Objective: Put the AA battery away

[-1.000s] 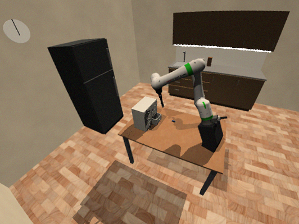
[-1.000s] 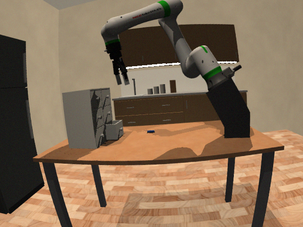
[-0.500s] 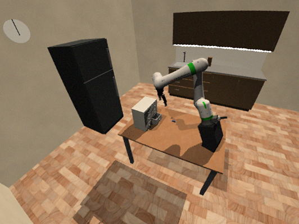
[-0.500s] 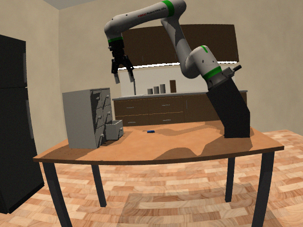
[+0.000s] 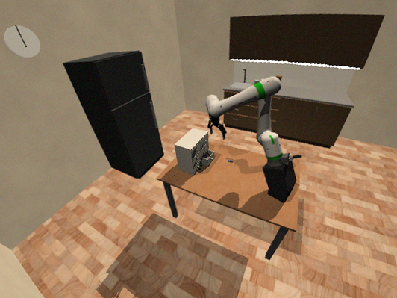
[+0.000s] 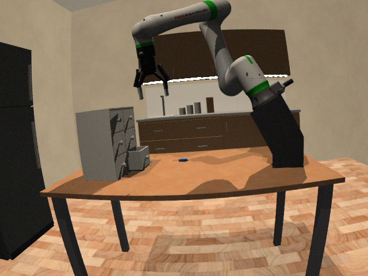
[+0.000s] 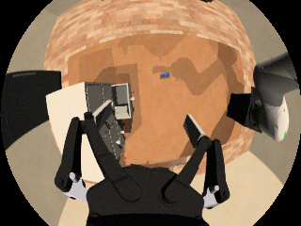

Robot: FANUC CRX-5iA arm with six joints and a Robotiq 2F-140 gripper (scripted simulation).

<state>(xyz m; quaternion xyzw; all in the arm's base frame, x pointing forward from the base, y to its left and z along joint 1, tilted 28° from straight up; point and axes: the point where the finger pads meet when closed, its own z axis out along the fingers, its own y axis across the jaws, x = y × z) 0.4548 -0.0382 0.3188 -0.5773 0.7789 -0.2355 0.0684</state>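
Note:
A small grey chest [image 5: 186,152] [image 6: 95,145] [image 7: 66,108] stands at the table's left end. One lower drawer [image 5: 207,157] [image 6: 138,157] [image 7: 122,101] is pulled partly out; the others are pushed in. I cannot see what lies inside it. A small blue AA battery [image 5: 230,160] [image 6: 183,160] [image 7: 165,75] lies on the table to the right of the chest. My gripper [image 5: 217,131] [image 6: 152,94] [image 7: 149,113] is open and empty. It hangs high above the table, above and to the right of the chest's front.
The robot's dark base [image 5: 280,180] [image 6: 278,136] stands on the right part of the wooden table [image 5: 233,196] [image 6: 207,181]. A black fridge [image 5: 116,109] stands behind the table on the left; kitchen cabinets [image 6: 193,133] line the back wall.

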